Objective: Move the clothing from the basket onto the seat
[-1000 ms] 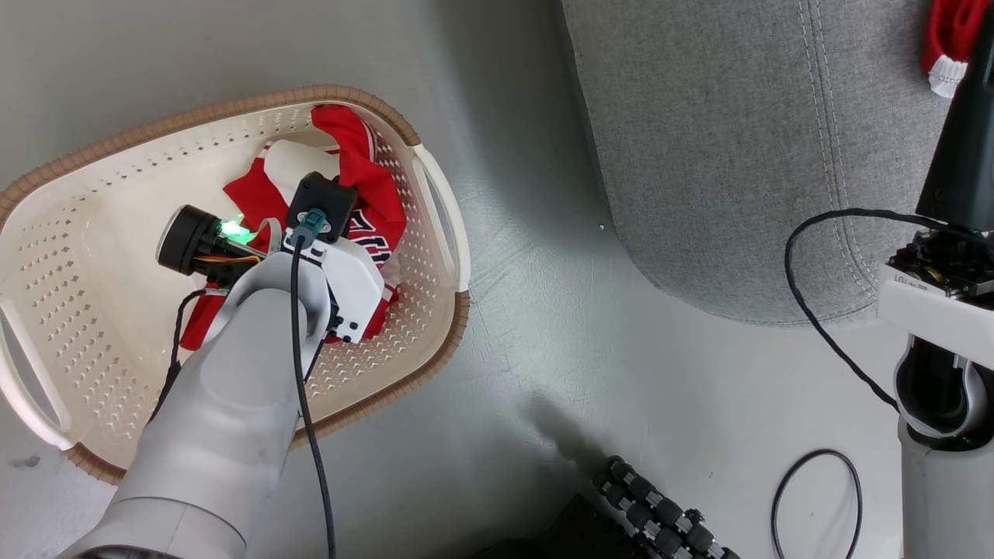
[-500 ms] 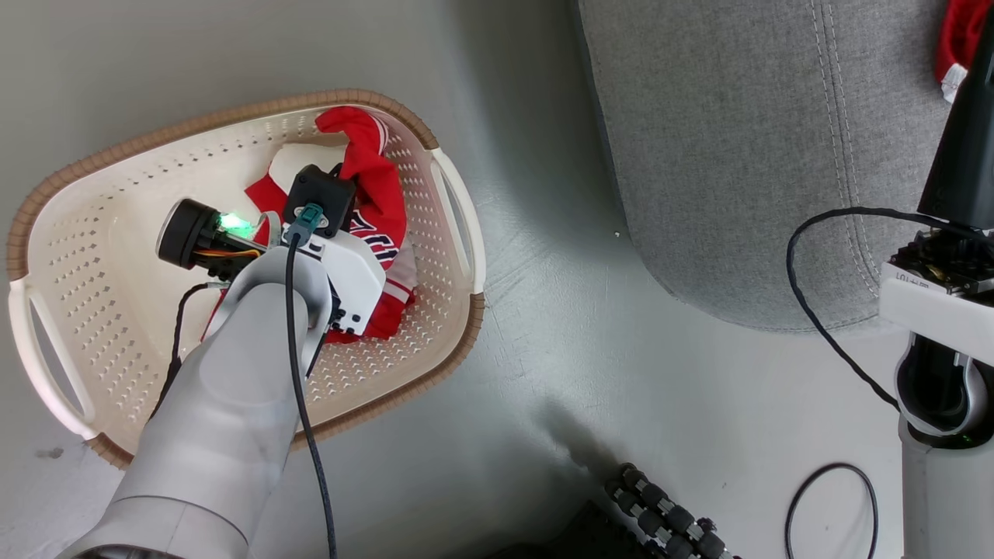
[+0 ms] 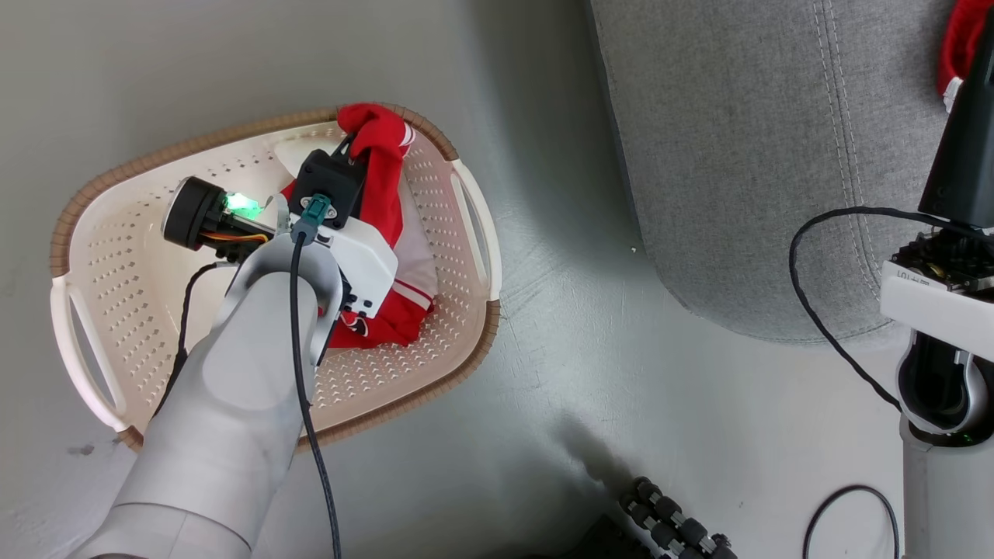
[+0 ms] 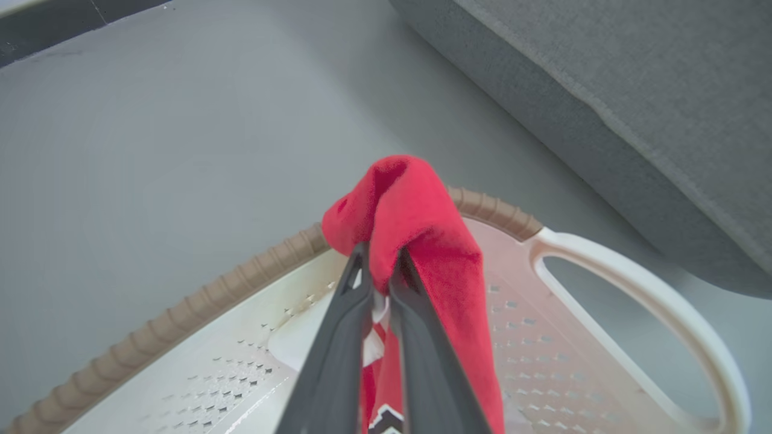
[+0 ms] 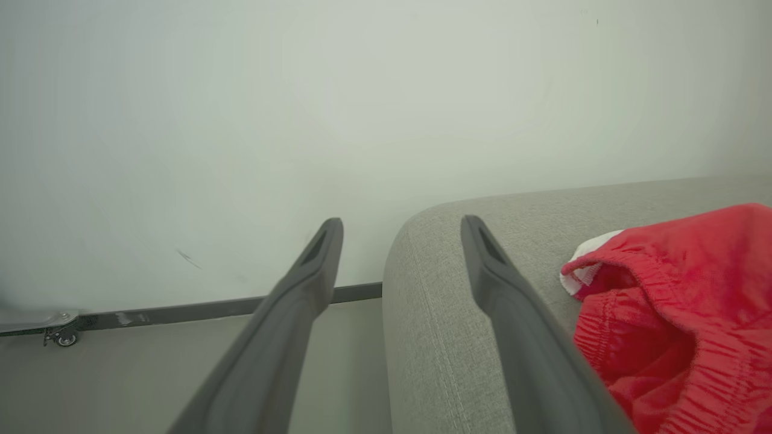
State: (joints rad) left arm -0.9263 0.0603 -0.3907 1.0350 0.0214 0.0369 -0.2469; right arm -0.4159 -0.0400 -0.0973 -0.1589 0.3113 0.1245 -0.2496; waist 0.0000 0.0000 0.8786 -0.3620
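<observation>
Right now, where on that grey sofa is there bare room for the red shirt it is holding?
Most of the sofa cushion is bare: the stretch from its rounded edge nearest the basket across to the red shorts. It is crowded at that far side, where the shorts lie beside the open right gripper. The left gripper is shut on the shirt.

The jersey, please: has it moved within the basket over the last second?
Yes: the left gripper has lifted the jersey up to the basket's far rim.
</observation>
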